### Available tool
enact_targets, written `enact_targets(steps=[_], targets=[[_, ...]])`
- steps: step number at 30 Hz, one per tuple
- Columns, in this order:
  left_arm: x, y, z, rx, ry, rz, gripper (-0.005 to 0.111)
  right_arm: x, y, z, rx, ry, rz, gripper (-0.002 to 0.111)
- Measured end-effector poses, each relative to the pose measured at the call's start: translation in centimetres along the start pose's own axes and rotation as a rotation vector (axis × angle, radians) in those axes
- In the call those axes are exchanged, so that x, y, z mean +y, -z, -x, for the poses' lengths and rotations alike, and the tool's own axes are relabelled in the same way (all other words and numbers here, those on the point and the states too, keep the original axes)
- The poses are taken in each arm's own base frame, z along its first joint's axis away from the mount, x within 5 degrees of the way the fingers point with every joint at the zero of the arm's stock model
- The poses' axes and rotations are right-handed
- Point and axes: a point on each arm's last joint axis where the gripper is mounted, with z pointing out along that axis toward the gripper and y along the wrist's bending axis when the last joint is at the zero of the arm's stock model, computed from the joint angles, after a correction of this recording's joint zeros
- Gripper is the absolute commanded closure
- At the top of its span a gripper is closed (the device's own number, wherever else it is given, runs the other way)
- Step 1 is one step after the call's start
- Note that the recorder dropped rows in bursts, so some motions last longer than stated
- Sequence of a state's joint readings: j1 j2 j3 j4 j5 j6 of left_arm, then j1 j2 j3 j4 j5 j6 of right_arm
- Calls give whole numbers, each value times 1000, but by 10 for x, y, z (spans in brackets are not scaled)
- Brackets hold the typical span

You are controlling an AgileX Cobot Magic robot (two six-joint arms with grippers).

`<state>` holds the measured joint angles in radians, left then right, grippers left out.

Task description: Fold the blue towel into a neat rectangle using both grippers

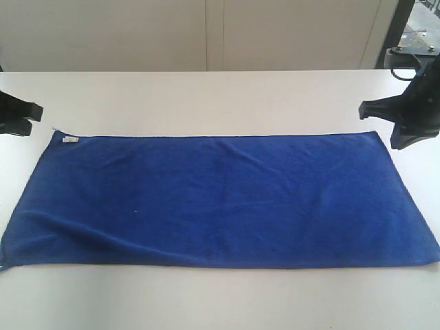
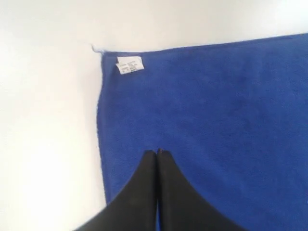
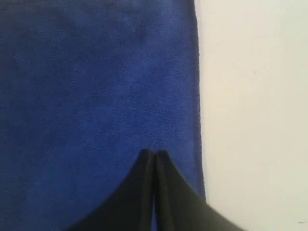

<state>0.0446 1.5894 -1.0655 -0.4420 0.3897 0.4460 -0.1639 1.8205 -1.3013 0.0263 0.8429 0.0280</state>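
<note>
The blue towel [image 1: 220,199] is seen spread flat on the table [image 1: 206,96] — nothing folded yet. Left gripper [image 2: 158,153] and right gripper [image 3: 154,153] are held clenched, empty — jaws would need opening, corners pinching next.

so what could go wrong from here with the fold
The left gripper and right gripper are both shut; lowered like that, they might push and bunch the towel instead of pinching it.
The towel lies flat on the table, so a pinch may slip off its thin edge.
The ripple near its left end could get folded in.
</note>
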Motion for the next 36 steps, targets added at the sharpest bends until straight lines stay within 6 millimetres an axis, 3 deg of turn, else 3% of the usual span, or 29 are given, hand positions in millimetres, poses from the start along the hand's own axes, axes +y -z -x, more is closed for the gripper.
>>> enact_targets(steps=[8,14,25,36], targets=[[-27,-3,-18,197,-78,-123,107,4,1,-29,-16,-3,55,108],[-35,-4,-48,313,-69,-89,107,3,9,-58,-59,-15,64,108],[-27,-32,-114,388,-7,-10,107,5,16,-61,-112,-42,94,108],[-24,-41,-127,454,-24,-5,107,5,16,-61,-118,-39,94,108]])
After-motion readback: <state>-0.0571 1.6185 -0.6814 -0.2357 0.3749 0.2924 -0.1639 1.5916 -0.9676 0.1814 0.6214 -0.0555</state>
